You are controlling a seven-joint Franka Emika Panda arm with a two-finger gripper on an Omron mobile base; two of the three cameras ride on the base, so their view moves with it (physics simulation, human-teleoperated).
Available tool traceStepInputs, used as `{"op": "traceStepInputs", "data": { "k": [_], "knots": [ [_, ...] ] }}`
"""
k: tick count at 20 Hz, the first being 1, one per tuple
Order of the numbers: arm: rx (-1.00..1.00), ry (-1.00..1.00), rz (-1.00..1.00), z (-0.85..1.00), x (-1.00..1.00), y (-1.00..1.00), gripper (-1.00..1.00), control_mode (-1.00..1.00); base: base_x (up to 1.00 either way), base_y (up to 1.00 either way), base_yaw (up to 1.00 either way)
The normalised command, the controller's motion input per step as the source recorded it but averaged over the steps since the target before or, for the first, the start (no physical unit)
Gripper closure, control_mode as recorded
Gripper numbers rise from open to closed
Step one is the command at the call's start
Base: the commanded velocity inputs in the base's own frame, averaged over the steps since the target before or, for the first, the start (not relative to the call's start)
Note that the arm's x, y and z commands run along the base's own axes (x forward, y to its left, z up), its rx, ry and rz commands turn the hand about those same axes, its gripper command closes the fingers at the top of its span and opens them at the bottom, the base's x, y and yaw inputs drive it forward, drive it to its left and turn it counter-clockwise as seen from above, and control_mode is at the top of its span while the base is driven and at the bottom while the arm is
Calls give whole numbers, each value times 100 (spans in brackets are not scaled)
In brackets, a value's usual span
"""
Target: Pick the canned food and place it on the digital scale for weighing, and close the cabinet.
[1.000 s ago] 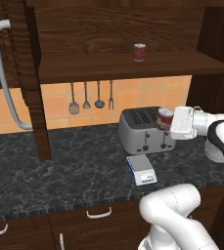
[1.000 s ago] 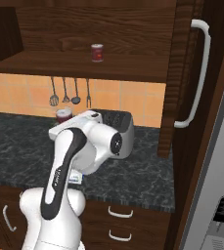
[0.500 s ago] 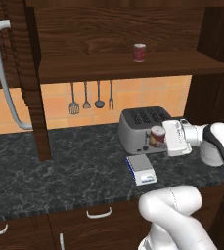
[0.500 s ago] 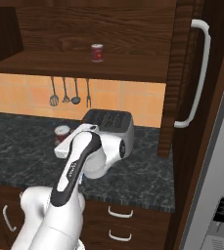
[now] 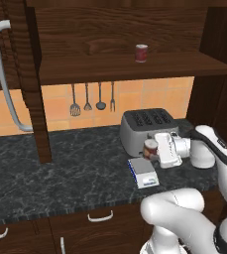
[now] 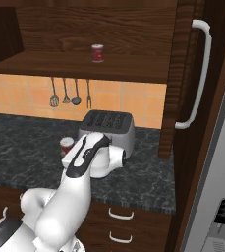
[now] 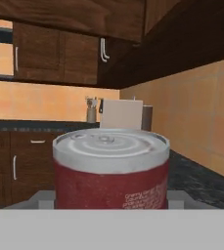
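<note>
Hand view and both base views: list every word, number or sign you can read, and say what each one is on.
None can be read.
Held can: pale print low on its red side, too blurred to read.
Can on the shelf: too small to show any print.
Scale: small blue marks on its front, too small to read.
Toaster: no brand or marks visible.

Dark red canned food (image 7: 110, 172) with silvery lid, blue-edged digital scale (image 5: 143, 172), seemingly black-marbled counter (image 5: 60, 173).

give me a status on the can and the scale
Hand shut on canned food, just above digital scale, not set down. Toaster close behind. Second can on cabinet shelf, doors open.
</note>
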Motion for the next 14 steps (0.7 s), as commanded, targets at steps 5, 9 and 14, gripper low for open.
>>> {"op": "traceStepInputs", "data": {
  "k": [5,9,14],
  "knots": [
    [-3,2,-19,-36,1,3,100,-100,0,0,0],
    [-3,1,-25,-38,0,17,100,-100,0,0,0],
    [-3,0,-16,-41,9,26,100,-100,0,0,0]
  ]
}}
